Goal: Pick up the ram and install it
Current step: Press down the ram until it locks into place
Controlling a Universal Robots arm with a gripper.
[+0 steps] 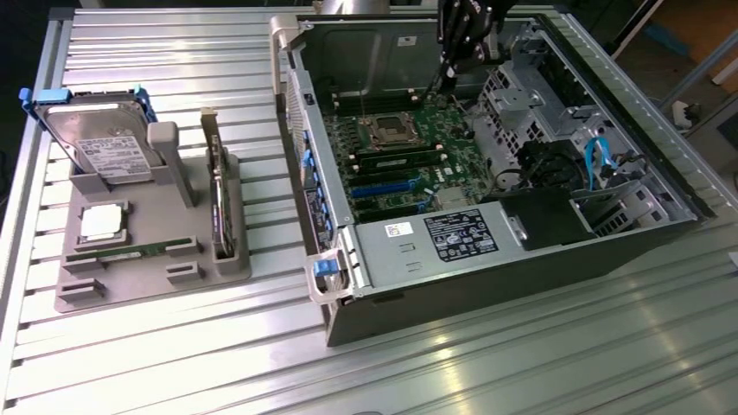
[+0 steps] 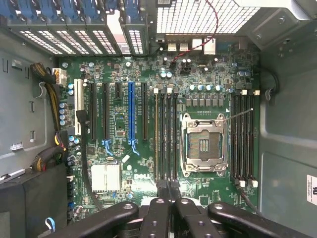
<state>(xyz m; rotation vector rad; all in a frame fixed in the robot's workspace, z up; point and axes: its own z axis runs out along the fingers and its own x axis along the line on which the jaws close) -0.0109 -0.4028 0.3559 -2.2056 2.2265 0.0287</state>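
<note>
- The ram (image 1: 116,252) is a long, thin green strip with small dark chips along it.
- It lies flat along the near edge of a grey holder (image 1: 150,281) on the table (image 1: 485,363), at the exterior view's left, well apart from the arm.
- The same holder carries a silver hard drive (image 1: 98,143) and a dark expansion card (image 1: 219,190) standing on edge.
- The fingers (image 2: 157,213) are pressed together with nothing visible between them.
- They hang inside the open computer case (image 1: 485,285), over the motherboard (image 2: 124,124).
- Their tips sit at one end of the dark memory slots (image 2: 166,139), beside the processor socket (image 2: 204,144).
</note>
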